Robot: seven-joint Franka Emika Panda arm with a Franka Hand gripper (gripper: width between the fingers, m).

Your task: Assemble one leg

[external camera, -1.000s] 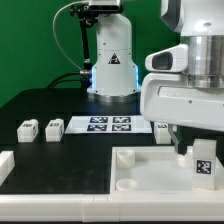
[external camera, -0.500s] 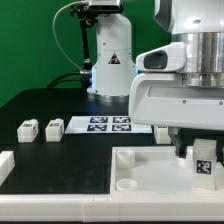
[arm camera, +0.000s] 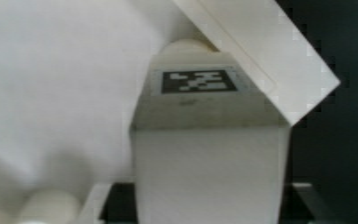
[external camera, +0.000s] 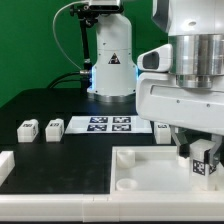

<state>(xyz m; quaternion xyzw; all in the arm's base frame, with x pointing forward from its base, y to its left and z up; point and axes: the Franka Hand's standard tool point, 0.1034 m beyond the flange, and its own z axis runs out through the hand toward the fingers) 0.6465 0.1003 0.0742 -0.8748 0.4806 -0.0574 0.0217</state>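
Observation:
My gripper (external camera: 201, 148) is at the exterior view's right, over the far right part of the large white tray (external camera: 140, 160). It is shut on a leg (external camera: 204, 165), a small white block whose tag faces the camera and looks turned. In the wrist view the gripper (arm camera: 208, 205) holds that leg (arm camera: 208, 160) between its dark fingers (arm camera: 115, 203), with the tag (arm camera: 197, 82) at the leg's far end against the tray (arm camera: 51, 100). Two more legs (external camera: 27, 127) (external camera: 54, 127) stand on the black table at the left. Whether the held leg touches the tray is hidden.
The marker board (external camera: 110, 124) lies behind the tray, with another small white block (external camera: 160, 128) at its right end. A white block (external camera: 5, 166) sits at the left edge. The robot base (external camera: 112, 70) stands at the back.
The wrist has turned and shifted a little to the left and the gripper has closed on the leg. The leg's tag now looks rotated. The other parts have not moved.

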